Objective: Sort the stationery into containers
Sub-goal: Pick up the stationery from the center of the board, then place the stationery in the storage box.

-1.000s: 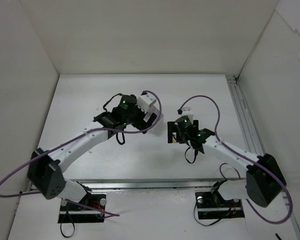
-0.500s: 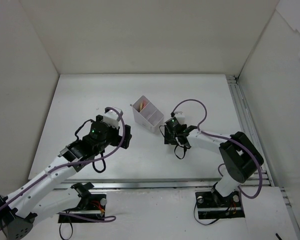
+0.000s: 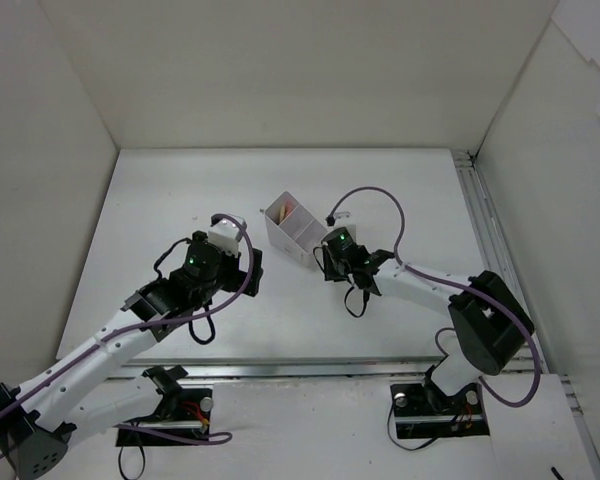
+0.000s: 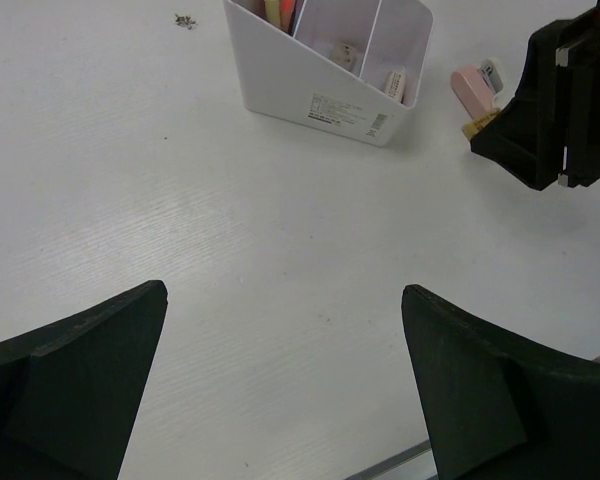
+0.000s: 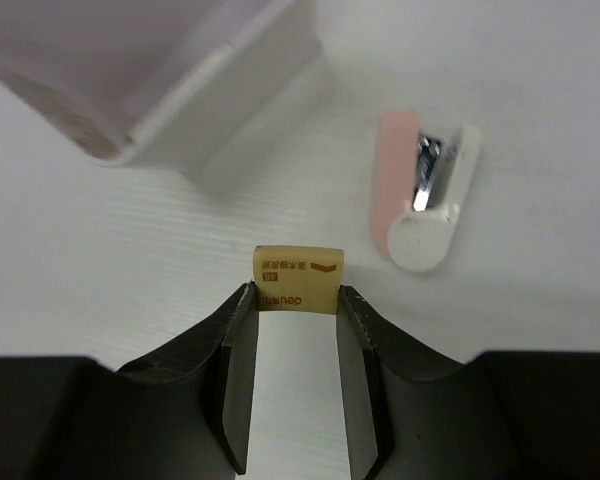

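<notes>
R gripper (image 5: 298, 292): I see both fingers pressed against the short ends of the tan eraser (image 5: 298, 276), i.e. clamped on it. The eraser is held up off the table (image 4: 180, 200), printed face up.

Pink and white mini stapler lies loose on the table at approx. 1 o'clock of the tan eraser, near it but apart. Nothing touches it.

Divided plastic box (image 4: 320, 95) stands upright at approx. 10 o'clock of the tan eraser in the R wrist view. In the top view, the R gripper sits just beside the box, at its 4 o'clock.

Box contents, L wrist view: pens (image 4: 277, 10), yellow and pink, stand in the end compartment at left. Small eraser blocks (image 4: 345, 55) lie in the sections to the right of them. I cannot tell the count.

L gripper (image 4: 285, 295): fingers wide apart, nothing between them. It hangs over bare table at approx. 7 o'clock of the box in the top view, well apart from it.
</notes>
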Available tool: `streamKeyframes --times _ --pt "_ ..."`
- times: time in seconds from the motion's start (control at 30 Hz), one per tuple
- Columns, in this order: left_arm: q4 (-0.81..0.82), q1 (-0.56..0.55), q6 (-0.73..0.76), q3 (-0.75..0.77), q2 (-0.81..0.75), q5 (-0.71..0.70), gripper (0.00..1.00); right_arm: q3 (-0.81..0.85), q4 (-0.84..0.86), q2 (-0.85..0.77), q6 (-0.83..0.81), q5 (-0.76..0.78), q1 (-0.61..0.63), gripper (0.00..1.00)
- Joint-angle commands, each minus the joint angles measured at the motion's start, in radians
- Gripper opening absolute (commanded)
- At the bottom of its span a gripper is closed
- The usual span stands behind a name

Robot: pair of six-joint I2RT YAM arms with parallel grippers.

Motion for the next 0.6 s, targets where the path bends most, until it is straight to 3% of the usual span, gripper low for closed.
streamKeyframes --times 0.0,0.2,0.3,0.57 --pt "0.05 -0.006 0.001 0.042 0.005 0.005 1.0 0.096 0.142 -0.063 -0.146 -0.025 0.01 0.17" --pt "0.025 -0.006 -0.002 0.042 -0.014 -0.015 1.0 0.197 0.343 0.004 -0.393 -0.155 0.008 0.2" --pt "-0.002 -0.006 -0.007 0.047 -0.028 -0.03 1.0 0.3 0.342 0.09 -0.487 -0.198 0.01 0.2" --pt "-0.045 -0.015 -0.018 0.047 -0.066 -0.065 1.0 0.449 0.284 0.221 -0.533 -0.233 0.011 0.2"
